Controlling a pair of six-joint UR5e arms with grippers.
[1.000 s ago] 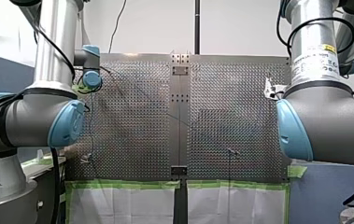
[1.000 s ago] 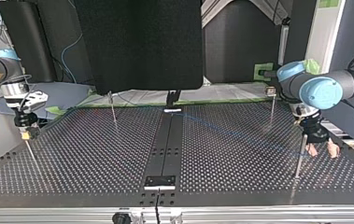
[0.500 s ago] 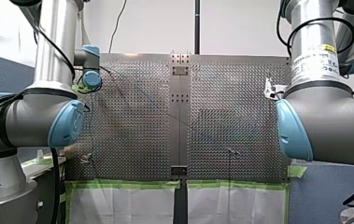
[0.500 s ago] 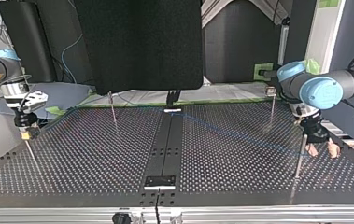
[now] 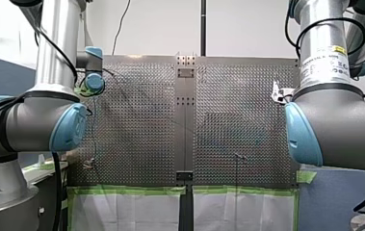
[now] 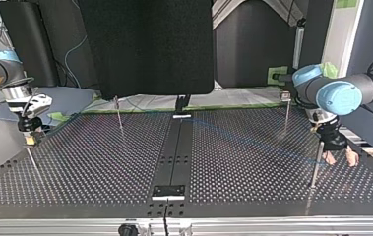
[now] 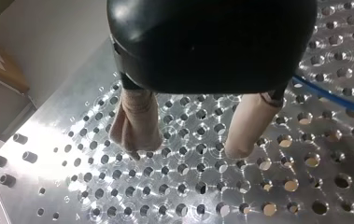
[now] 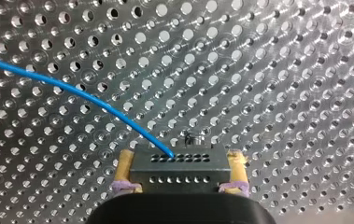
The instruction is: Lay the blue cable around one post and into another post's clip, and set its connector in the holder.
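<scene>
In the right wrist view my right gripper (image 8: 180,156) is shut on a dark connector block (image 8: 179,170), gripped between its yellow pads (image 8: 124,169). A thin blue cable (image 8: 72,88) leaves the block and arcs away over the perforated plate. At the top view's left this gripper (image 6: 29,140) hangs just above a thin post (image 6: 31,160). At that view's right my left gripper (image 6: 340,160) stands open beside another post (image 6: 316,164). Its beige fingers (image 7: 135,126) hold nothing, and the blue cable (image 7: 333,100) passes beside them. The cable (image 6: 253,140) shows faintly across the table.
Two more thin posts (image 6: 119,115) (image 6: 286,110) stand near the table's far edge in the top view. A black centre rail (image 6: 174,152) with a small bracket (image 6: 169,191) splits the perforated table (image 6: 100,167). A dark panel (image 6: 144,44) hangs behind.
My right gripper has shifted slightly, rising a little with the connector in the top view. My left gripper has hardly moved and stays open.
</scene>
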